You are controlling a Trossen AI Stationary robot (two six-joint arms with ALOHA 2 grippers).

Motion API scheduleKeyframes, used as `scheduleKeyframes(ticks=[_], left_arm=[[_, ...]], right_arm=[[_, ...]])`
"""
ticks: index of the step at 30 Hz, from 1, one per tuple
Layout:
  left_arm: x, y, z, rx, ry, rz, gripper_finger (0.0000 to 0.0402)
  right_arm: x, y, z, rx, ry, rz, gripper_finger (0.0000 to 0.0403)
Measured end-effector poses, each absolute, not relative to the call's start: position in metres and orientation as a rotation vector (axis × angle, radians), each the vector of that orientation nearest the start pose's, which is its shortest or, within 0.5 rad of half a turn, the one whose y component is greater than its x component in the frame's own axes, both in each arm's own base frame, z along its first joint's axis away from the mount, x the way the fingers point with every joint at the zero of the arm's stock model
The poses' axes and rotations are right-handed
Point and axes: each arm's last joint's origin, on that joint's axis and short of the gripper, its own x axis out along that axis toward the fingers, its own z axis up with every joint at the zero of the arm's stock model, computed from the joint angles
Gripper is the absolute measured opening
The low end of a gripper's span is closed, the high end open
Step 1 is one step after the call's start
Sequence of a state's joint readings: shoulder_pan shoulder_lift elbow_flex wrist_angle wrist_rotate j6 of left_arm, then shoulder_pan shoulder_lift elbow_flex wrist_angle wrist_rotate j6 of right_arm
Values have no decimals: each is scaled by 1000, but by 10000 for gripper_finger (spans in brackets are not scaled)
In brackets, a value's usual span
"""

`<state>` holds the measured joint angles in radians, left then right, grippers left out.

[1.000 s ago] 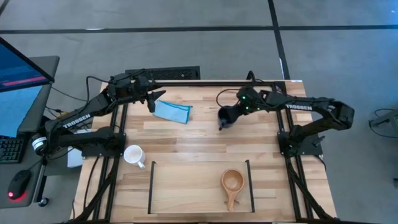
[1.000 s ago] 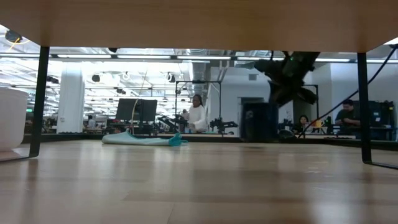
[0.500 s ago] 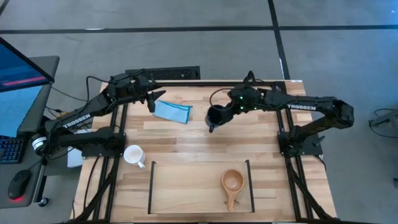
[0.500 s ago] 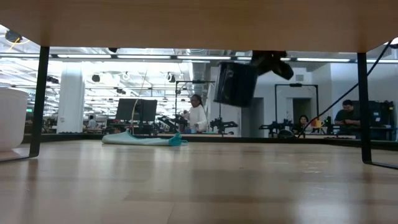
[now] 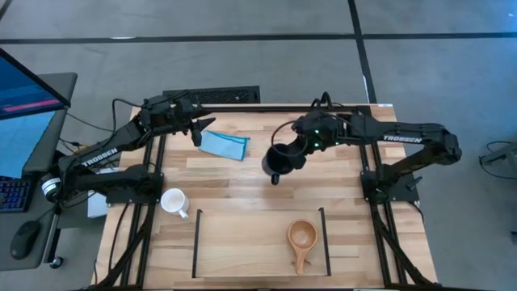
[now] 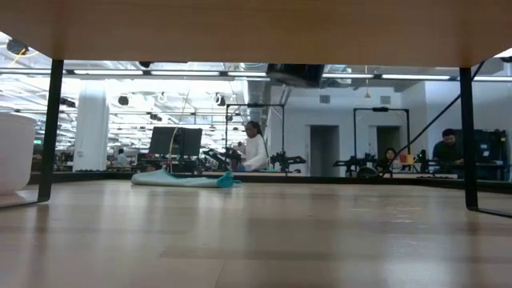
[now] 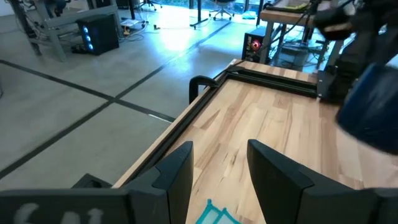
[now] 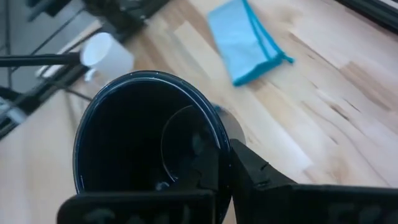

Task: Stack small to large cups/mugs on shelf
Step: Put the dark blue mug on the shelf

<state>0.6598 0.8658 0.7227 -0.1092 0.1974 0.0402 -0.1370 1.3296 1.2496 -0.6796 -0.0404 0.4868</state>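
Note:
My right gripper (image 5: pixel 296 153) is shut on the dark mug (image 5: pixel 280 160) and holds it high over the table's middle, mouth up. In the low view only the mug's bottom (image 6: pixel 296 74) shows, at the top. The small wooden cup (image 5: pixel 300 237) stands on top of the shelf (image 5: pixel 196 242), at its right end, handle toward the near edge. The white mug (image 5: pixel 173 200) stands on the table left of the shelf. My left gripper (image 7: pixel 217 171) hovers open at the far left, above the folded blue cloth (image 5: pixel 224 145). My right gripper pinches the dark mug's wall at the rim (image 8: pixel 214 134), one finger (image 8: pixel 208 180) inside the mug and the other (image 8: pixel 252 174) outside. The fingers slant down from the table's right. The mug is lifted clear of the table, slightly tilted, its handle (image 5: pixel 275 178) toward the near edge.
The blue cloth (image 8: pixel 245 40) lies on the far left part of the table. Black frame rails (image 7: pixel 205 93) run along the table's edges. Bare wood lies between the cloth and the shelf (image 5: pixel 325 242). People and desks show in the room beyond the table.
My right gripper has risen and gone toward the table's left and a little toward the near edge, rolling as it went, with the dark mug in its hold. The mug has climbed well clear of the table, to the top of the low view.

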Motion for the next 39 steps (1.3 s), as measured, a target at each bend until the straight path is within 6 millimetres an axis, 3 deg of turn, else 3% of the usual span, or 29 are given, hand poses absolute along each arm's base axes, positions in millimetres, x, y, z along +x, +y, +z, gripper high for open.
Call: scheduleKeyframes(ticks=[7,16,25,30,39], left_arm=[[155,113,301,-87,283,453,142],[155,113,300,-90,288,446,142],[155,111,297,-104,323,439,142],[155,111,297,-104,323,438,142],[155,111,295,-109,336,437,142]], right_arm=[[277,-13,353,518,677,-215,29],[320,18,355,415,814,-168,29],[347,49,387,367,872,-142,29],[348,72,398,405,888,-152,29],[341,114,396,464,928,-174,29]])
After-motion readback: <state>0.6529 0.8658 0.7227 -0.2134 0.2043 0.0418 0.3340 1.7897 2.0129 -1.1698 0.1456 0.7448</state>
